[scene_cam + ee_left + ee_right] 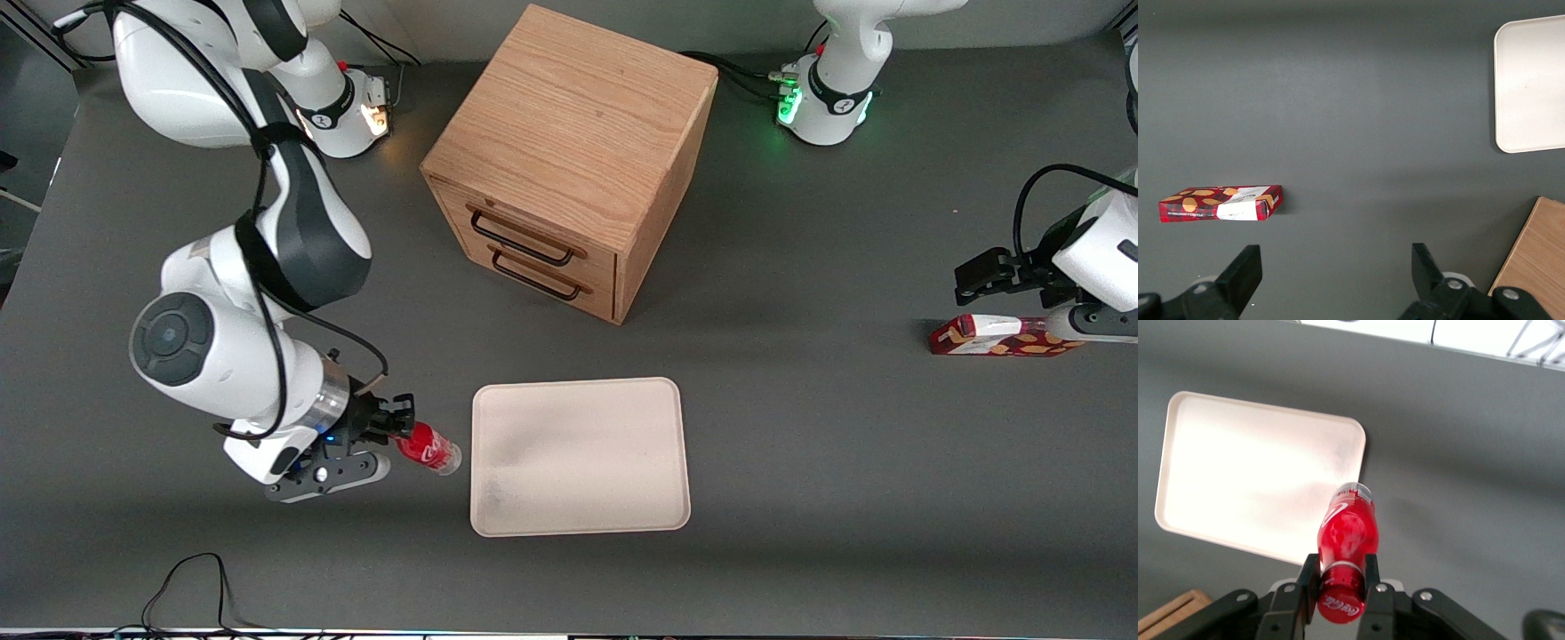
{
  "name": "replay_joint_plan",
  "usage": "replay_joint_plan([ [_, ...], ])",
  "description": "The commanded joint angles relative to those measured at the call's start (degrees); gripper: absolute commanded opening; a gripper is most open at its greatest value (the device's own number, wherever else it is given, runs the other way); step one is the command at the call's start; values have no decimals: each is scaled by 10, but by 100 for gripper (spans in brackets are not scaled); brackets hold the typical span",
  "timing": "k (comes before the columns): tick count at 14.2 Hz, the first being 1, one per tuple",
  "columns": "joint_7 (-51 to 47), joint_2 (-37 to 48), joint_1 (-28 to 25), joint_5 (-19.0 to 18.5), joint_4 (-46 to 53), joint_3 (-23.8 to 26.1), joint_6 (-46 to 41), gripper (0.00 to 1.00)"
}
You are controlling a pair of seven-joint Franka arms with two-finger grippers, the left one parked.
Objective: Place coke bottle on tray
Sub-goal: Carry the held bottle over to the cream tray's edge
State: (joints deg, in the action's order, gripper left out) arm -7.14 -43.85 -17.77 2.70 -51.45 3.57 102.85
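end effector (pixel 391 433) gripping coke bottle (pixel 428 447), just beside tray (pixel 580 524)

One coke bottle (pixel 429 446), one tray (pixel 580 456), one wooden drawer cabinet (pixel 569 160), one carton (pixel 1000 337), two grippers (pixel 396 433)

tbl (pixel 800 498) grey | on it: tray (pixel 580 458), wood cab (pixel 569 160), carton (pixel 996 338)
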Motion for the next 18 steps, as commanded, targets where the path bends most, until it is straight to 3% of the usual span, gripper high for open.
replay_joint_plan([
  [1,17,-37,-9,-17,33,-1,51,0],
  [5,18,-70,-28,-51,34,-1,122,0],
  [9,17,-91,-39,-57,33,-1,160,0],
  [18,-31,-99,-53,-57,26,0,120,0],
])
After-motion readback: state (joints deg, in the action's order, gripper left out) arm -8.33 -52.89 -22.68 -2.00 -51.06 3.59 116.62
